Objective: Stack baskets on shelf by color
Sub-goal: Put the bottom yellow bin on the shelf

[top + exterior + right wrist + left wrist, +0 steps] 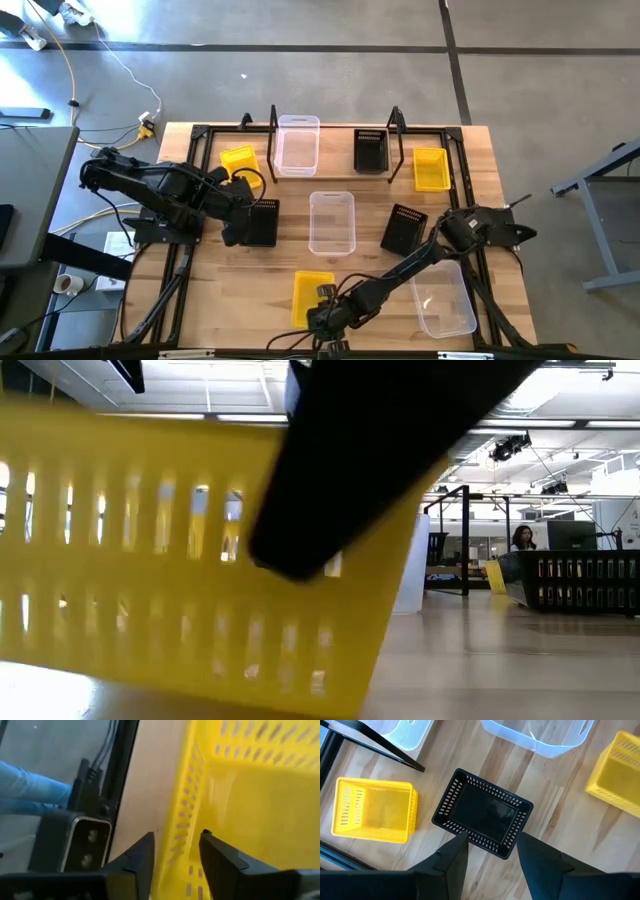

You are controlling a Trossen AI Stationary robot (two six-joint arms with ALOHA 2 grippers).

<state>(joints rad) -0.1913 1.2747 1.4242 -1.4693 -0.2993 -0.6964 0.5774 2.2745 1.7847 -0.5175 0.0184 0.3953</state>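
In the high view my right gripper (pixel 325 303) reaches to a yellow basket (pixel 310 297) near the table's near edge and is closing on it. My left gripper (pixel 238 228) hovers open at the left side of a black basket (pixel 264 222); in the left wrist view its fingertips (pixel 492 837) stand over that basket's (pixel 482 812) near wall. The shelf (pixel 335 176) stands at the far side and carries a clear basket (pixel 298 145) and a black basket (pixel 371 150). The low view is filled by the tilted yellow basket (pixel 190 550). My right gripper (pixel 177 837) is closing on the yellow basket by its wall toward the table's near edge (pixel 182 850), one finger (pixel 142 855) outside and one finger (pixel 220 855) inside. The fingers come from above, slanting. In the low view the basket sits tilted.
Yellow baskets sit left (pixel 239 160) and right (pixel 431 168) of the shelf. A clear basket (pixel 331 222) lies mid-table, a black one (pixel 403 228) right of it, another clear one (pixel 445 298) at the near right. Black frame rails (pixel 190 200) line the table's edges.
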